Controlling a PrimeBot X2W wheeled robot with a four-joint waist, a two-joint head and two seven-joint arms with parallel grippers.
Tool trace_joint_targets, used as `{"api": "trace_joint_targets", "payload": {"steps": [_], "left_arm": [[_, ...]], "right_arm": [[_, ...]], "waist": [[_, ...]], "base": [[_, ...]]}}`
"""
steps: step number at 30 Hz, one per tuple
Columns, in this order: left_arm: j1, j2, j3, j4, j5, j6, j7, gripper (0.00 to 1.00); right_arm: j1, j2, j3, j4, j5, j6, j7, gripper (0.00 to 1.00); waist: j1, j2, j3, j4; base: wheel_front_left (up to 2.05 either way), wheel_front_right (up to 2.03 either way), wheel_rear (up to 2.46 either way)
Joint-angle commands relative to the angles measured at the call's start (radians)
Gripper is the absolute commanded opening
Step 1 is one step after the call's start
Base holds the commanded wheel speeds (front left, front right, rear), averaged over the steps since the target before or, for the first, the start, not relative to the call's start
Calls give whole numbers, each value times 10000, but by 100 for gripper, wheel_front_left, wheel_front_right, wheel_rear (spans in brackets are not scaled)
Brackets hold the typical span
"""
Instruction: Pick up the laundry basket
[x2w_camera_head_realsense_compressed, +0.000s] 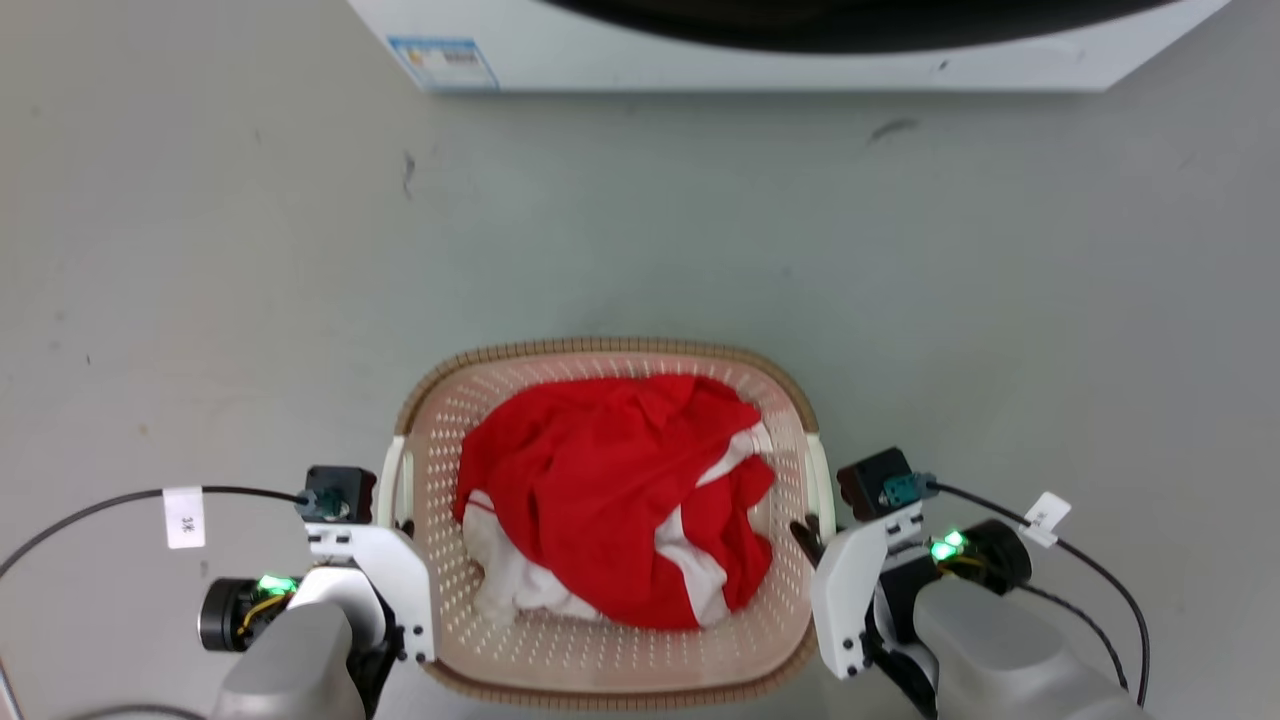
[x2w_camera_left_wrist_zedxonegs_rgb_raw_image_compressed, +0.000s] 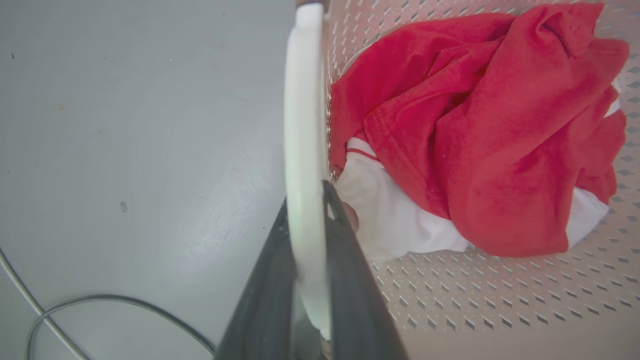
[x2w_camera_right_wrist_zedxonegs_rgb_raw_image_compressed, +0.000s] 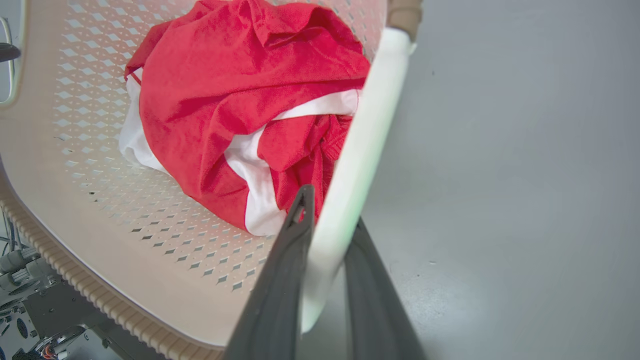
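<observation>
1. The blue-edged sticker (x2w_camera_head_realsense_compressed: 443, 62) on the washing machine (x2w_camera_head_realsense_compressed: 800, 60) and the white cable tag (x2w_camera_head_realsense_compressed: 185, 517) carry print too small to read.
2. The laundry basket (x2w_camera_head_realsense_compressed: 600, 347) sits square to the robot with its opening up and a white handle at each side. Its long axis is unclear.
3. It is cream and perforated with a brown woven-look rim, and holds red-and-white clothing (x2w_camera_head_realsense_compressed: 610, 500).
4. It lies between the arms, well apart from the machine.
5. The left gripper (x2w_camera_left_wrist_zedxonegs_rgb_raw_image_compressed: 306, 200) and right gripper (x2w_camera_right_wrist_zedxonegs_rgb_raw_image_compressed: 332, 205) each clamp a handle.
</observation>
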Motion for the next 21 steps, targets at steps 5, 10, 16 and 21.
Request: {"api": "trace_joint_targets", "payload": {"steps": [5,10,16,21], "left_arm": [[643,-137,-827,-520,-780,-41,838,0],[978,21,-1496,-929,-1493,-41,1521,0],[1331,242,-2474,-1407,-2475,-41,2635,0],[1485,349,-3234,-1795,-3148,-54,3467,0]], "right_arm": [[544,221,371,-76,338,33,480,0],[893,225,620,-23,623,35,1044,0],[1241,95,962,-97,909,41,1873,0],[1457,-124,1132,-224,1133,41,2579,0]], "waist": [[1,0,-1569,-238],[1,0,-2418,-350],[1,0,-3584,-558],[1,0,-4324,-665]], "base": [[0,0,0],[0,0,0],[0,0,0],[0,0,0]]}}
